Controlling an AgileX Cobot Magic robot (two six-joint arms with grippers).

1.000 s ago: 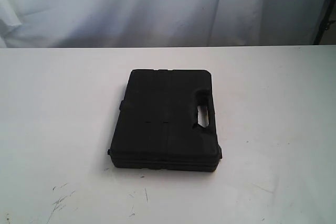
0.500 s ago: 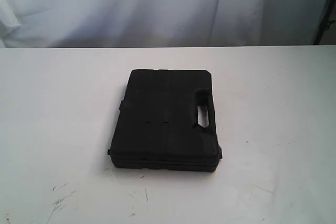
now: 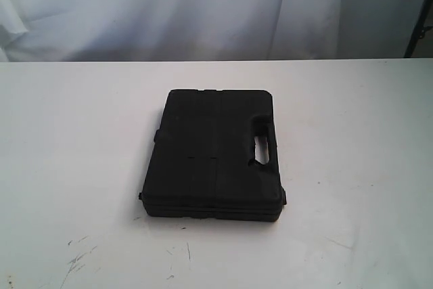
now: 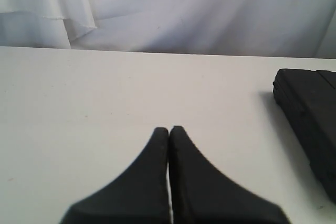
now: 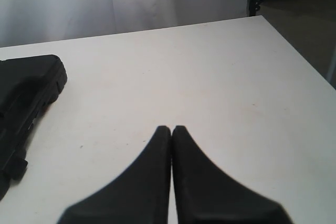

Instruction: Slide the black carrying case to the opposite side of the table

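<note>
Lying flat on the table (image 3: 67, 133), the case (image 3: 213, 160); jaws pressed together

The black case (image 3: 211, 160) lies flat in the middle of the table (image 3: 355, 187), with open white table on every side.

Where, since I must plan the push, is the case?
In the exterior view the case lies flat near the middle of the table, handle on the right.
</note>
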